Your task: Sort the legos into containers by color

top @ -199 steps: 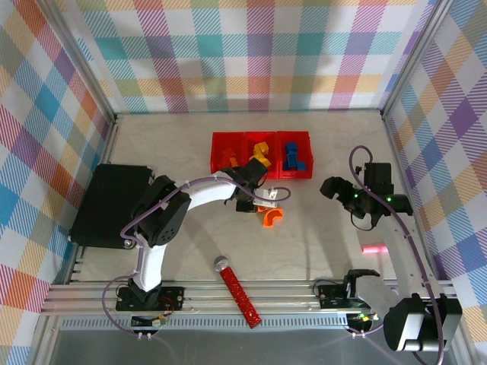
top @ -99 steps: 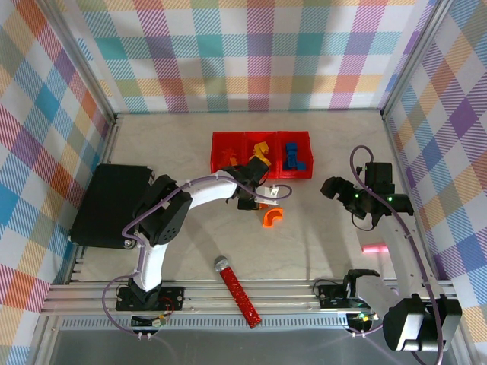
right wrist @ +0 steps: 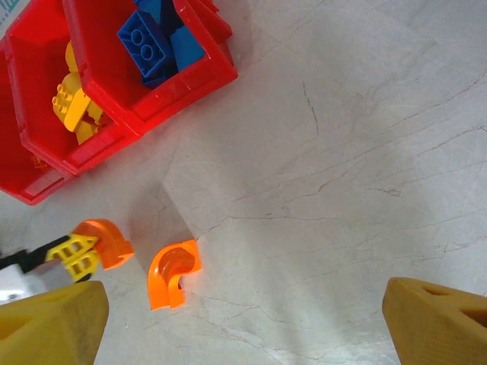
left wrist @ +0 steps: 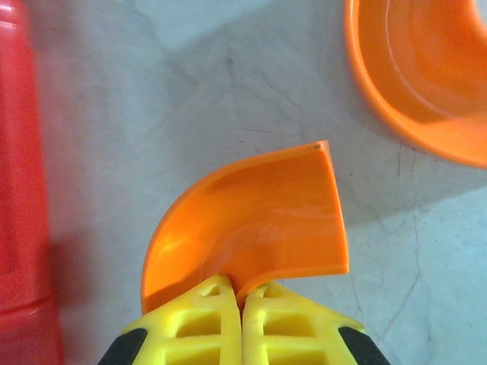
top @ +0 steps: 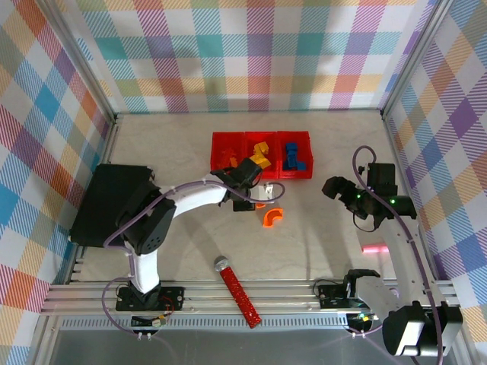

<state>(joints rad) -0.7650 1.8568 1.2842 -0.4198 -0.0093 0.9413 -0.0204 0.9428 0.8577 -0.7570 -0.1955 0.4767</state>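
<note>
Your left hand (left wrist: 242, 298) grips an orange arch (left wrist: 251, 220) by its thin edge: light, stiff, glossy plastic that may pivot, so pinch deeper across the wall.

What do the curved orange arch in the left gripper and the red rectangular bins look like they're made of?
Curved orange arch, pinched in the left gripper: looks like smooth, glossy moulded plastic, with soft highlights along its curve. Red rectangular bins: probably hard plastic too, shiny and thin-walled; whether they are translucent is hard to judge.
</note>
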